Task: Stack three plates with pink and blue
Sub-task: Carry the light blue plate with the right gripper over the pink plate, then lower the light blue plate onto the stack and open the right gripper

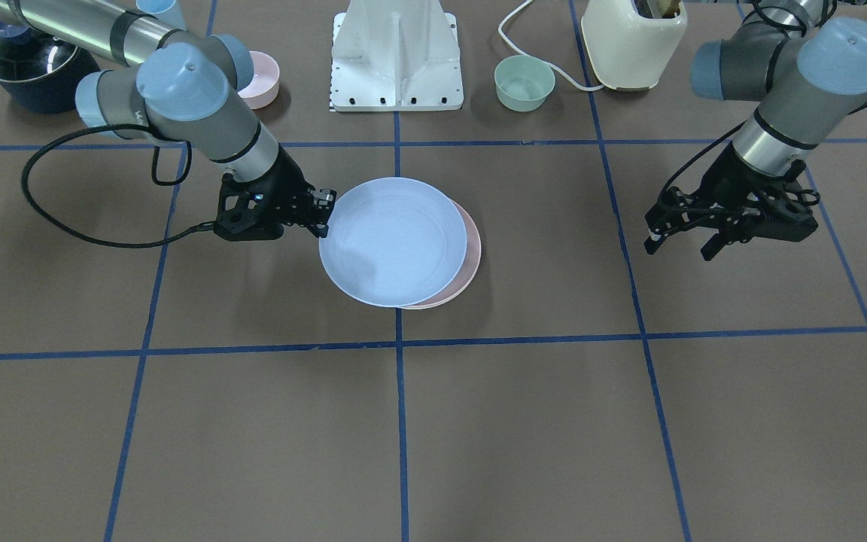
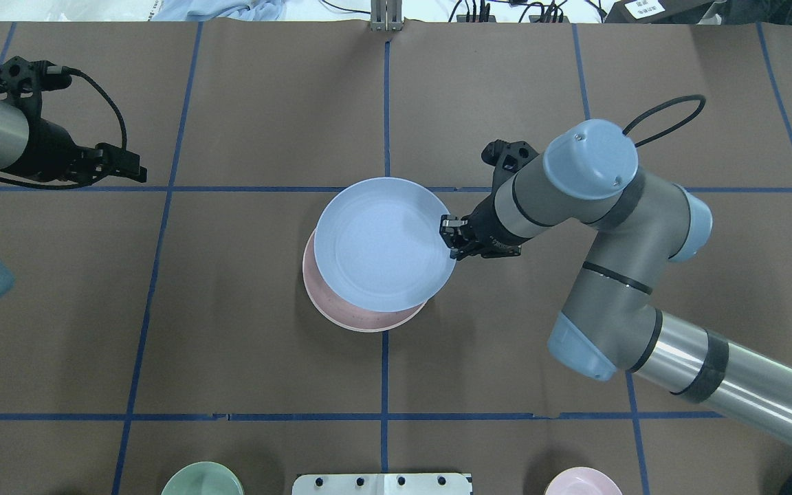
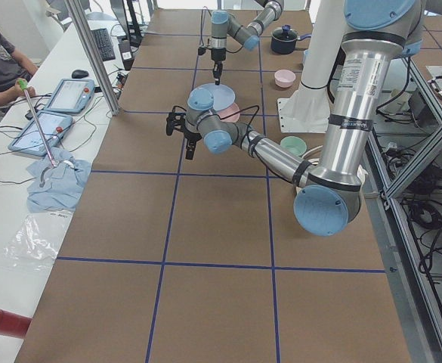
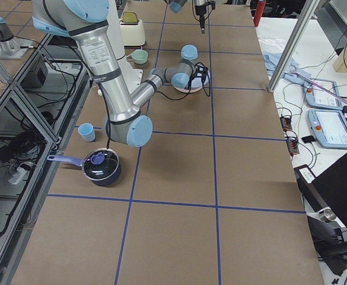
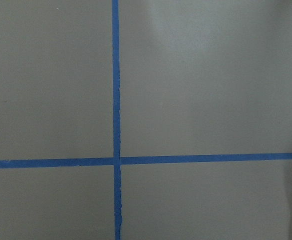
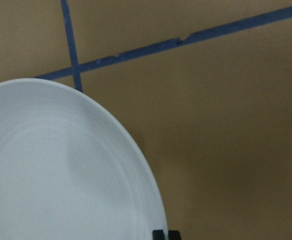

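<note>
**Right hand.** The right hand (image 1: 323, 214) is clamped on the rim of the blue plate (image 1: 392, 241), at the edge facing the right arm. In the right wrist view, the fingertips (image 6: 164, 235) are at the bottom edge of the frame, pinching the plate rim.

**Blue plate.** The blue plate is over the pink plate (image 1: 473, 260) at the middle of the bench (image 1: 554, 421). The two plates are not concentric. The blue plate is offset toward the right hand and leaves a crescent of the pink plate exposed on the far side. The blue plate appears to be slightly raised at the gripped edge. It cannot be determined whether it touches the pink plate.

**Pink plate.** The pink plate lies flat across one of the blue tape lines (image 1: 400, 421). It cannot be determined whether another plate lies beneath it.

**Left hand.** The left hand (image 1: 680, 247) hangs above the bench, well apart from the plates. Its fingers are spread and hold nothing. The left wrist view shows only the bench surface and a tape crossing.

**Other items.** The following stand along the robot's side of the bench:
- a white mounting base (image 1: 397, 60)
- a small pink bowl (image 1: 260, 79)
- a small green bowl (image 1: 524, 83)
- a cream toaster (image 1: 633, 41)
- a dark pot (image 1: 27, 71)
</note>
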Tool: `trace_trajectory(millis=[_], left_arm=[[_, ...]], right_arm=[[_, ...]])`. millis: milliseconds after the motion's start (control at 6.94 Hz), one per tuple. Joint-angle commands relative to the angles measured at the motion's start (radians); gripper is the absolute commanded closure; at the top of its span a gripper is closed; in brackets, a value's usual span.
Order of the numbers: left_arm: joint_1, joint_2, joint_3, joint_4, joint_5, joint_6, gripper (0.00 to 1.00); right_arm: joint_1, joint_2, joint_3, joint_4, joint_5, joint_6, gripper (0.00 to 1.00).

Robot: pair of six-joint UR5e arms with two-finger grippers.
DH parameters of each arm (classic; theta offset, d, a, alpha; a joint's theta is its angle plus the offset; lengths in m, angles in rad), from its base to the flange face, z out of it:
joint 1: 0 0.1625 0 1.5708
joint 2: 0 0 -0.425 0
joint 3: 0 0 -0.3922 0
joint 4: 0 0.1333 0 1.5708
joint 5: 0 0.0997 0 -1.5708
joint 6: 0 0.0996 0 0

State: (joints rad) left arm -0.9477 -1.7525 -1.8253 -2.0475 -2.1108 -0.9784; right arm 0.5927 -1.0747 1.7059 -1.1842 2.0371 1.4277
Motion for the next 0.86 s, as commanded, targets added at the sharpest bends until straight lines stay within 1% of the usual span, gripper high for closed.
trace_trajectory(millis=[0, 144, 288, 576, 720], left_arm=[[-0.005, 0.010, 0.003, 0.000, -0.002, 0.015, 0.00], [-0.011, 0.025, 0.003, -0.002, 0.000, 0.042, 0.00], [-0.019, 0.028, 0.008, -0.003, -0.002, 0.047, 0.00], [-0.019, 0.031, 0.021, -0.011, 0.000, 0.050, 0.00], [-0.025, 0.053, 0.020, -0.013, -0.002, 0.096, 0.00]], right_arm=[[-0.051, 0.021, -0.022, -0.003, -0.060, 0.000, 1.00], [-0.051, 0.022, -0.023, -0.003, -0.060, -0.003, 1.00], [-0.050, 0.024, -0.019, -0.002, -0.060, -0.001, 0.01], [0.021, 0.035, -0.008, -0.014, -0.040, -0.003, 0.00], [0.107, 0.016, 0.024, -0.079, 0.018, -0.021, 0.00]])
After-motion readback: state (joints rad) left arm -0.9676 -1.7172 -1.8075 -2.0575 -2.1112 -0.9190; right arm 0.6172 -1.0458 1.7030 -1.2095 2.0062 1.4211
